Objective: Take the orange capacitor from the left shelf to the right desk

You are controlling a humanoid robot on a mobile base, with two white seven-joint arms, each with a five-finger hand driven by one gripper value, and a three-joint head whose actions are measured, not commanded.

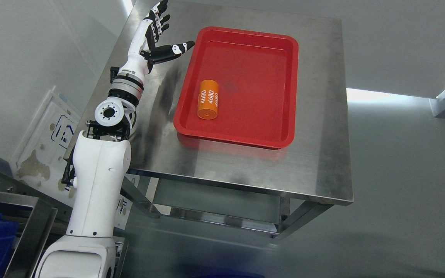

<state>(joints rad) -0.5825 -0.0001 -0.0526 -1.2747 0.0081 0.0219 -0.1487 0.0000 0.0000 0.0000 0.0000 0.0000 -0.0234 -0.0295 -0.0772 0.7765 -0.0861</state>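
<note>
On the steel bench [323,162], a red tray [280,127] sits toward the far side, and the orange capacitor [208,99] lies on its side in the tray's left half, nothing else in the tray around it. Beside the bench's near-left corner a white placard [48,135] leans against the wall. The left robot hand [160,33] hovers over the far-left corner of the bench, fingers spread wide and holding nothing, its thumb reaching toward the tray's far-left corner.

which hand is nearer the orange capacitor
Left. The left hand is open above the steel table, up and to the left of the orange capacitor, which lies in the red tray. The right hand is out of view.
</note>
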